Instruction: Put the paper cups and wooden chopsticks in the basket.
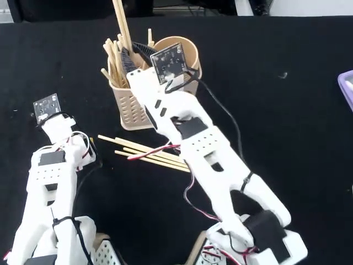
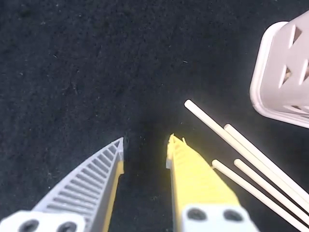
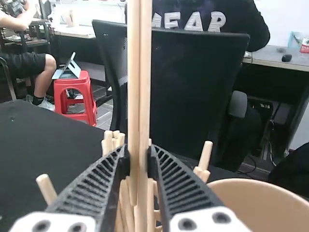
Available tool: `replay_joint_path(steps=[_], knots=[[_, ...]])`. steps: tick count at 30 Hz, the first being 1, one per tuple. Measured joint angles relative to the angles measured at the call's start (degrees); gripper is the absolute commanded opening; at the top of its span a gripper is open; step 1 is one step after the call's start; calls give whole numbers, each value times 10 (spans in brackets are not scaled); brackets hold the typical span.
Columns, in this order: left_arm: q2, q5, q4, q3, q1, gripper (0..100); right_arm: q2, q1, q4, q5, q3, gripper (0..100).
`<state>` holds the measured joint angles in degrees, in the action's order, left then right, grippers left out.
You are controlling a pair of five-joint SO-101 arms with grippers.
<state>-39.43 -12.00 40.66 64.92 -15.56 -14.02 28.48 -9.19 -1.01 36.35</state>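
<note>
**Nearly home, but the upright sticks could topple**

The right claw point(image 3: 138, 150) is clamped tight on a pair of wooden chopsticks point(image 3: 137, 72). It holds them upright over the basket point(image 1: 129, 110), which stands at about 11 o'clock from the middle of the worktop point(image 1: 287, 138) and bristles with sticks. The paper cup point(image 1: 185, 47) is at the basket's 1 o'clock, touching it; I cannot tell whether it sits inside or just behind. The left claw point(image 2: 145, 142) is spread open and empty, low over the worktop at 8 o'clock. The loose chopsticks point(image 1: 149, 152) lie just beside it, at the basket's 5 o'clock.

The risks, as I judge them:
- Most of the pair's length stands above the grip, so on release it may lean and fall out.
- The pair may jam on the crowded sticks and lever some of them over the rim.
- The right arm hangs close over the basket and could tip it.
- The flat sticks may roll apart when the left claw closes.
</note>
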Motion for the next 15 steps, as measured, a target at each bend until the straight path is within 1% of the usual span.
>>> replay_joint_path(steps=[8, 15], knots=[[0, 0, 0, 0, 0, 155, 11, -2, -3, 0, -8, 15], [0, 0, 0, 0, 0, 155, 11, 17, -7, 0, -3, 15]])
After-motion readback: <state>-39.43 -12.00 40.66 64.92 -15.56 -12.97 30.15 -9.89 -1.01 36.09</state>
